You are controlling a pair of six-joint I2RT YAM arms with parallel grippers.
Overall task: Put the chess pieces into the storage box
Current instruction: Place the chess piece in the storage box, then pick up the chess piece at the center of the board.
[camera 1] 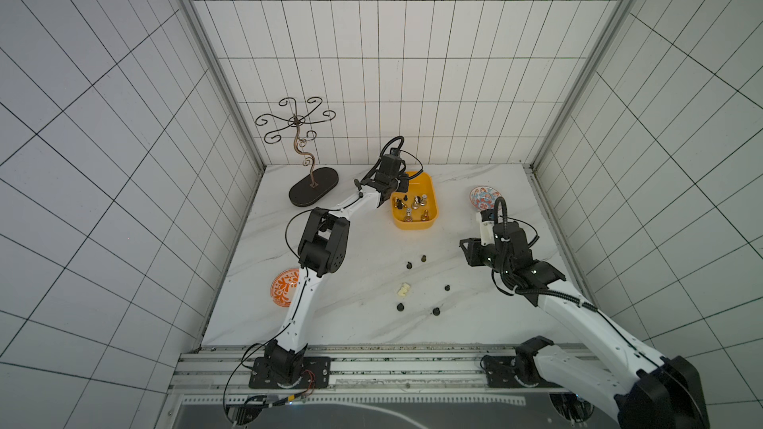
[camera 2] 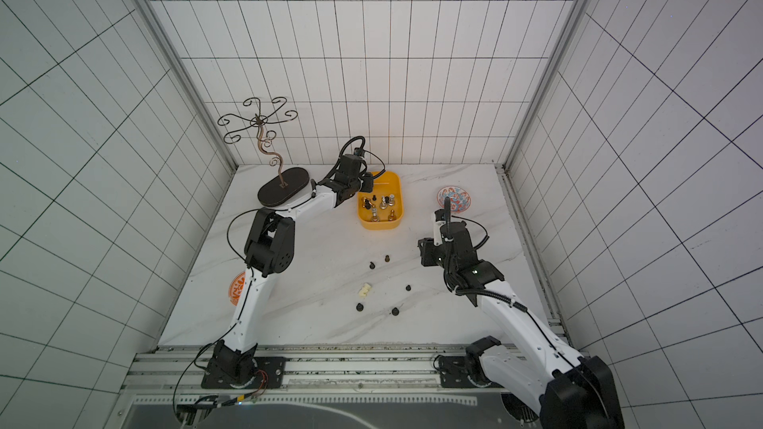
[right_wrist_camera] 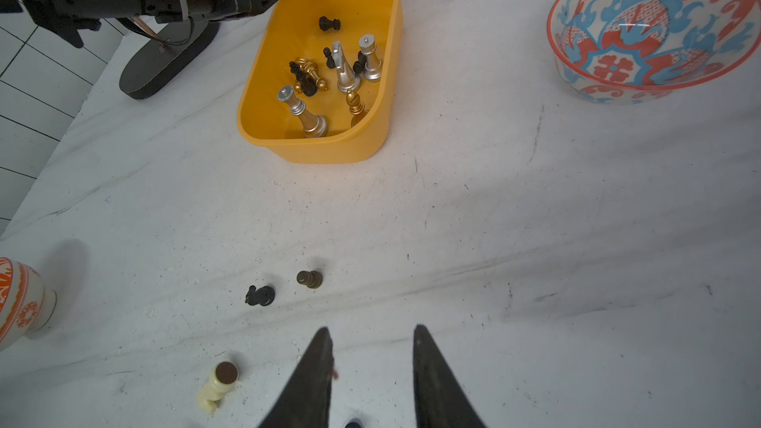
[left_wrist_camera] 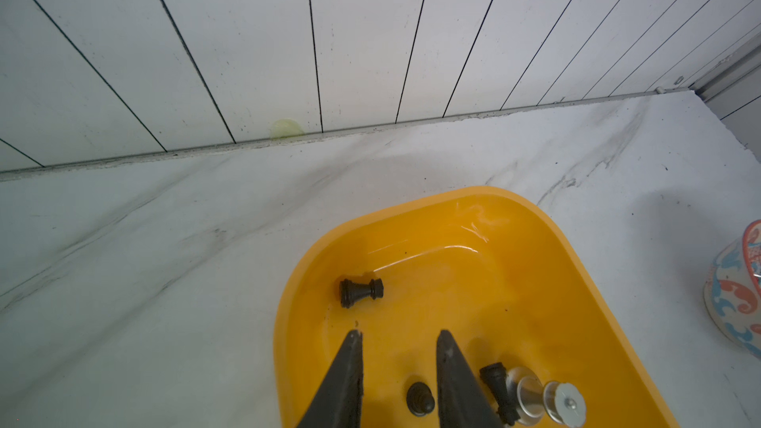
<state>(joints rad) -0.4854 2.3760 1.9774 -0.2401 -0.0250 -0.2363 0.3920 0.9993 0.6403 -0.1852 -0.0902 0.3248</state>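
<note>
The table is partly cleared, and the job looks more than half done. The storage box sits toward the far side, near the back wall, and already holds a cluster of chess pieces: silver, gold and small black ones, some standing and some tipped. The left gripper hangs over the inside of the box, its jaws a modest way apart with nothing between them. A black piece lies on its side on the box floor just beyond. The right gripper hovers above open table nearer the front, likewise parted and empty. Six pieces are left outside the box: a cream piece on its side and five dark pieces scattered around it.
</note>
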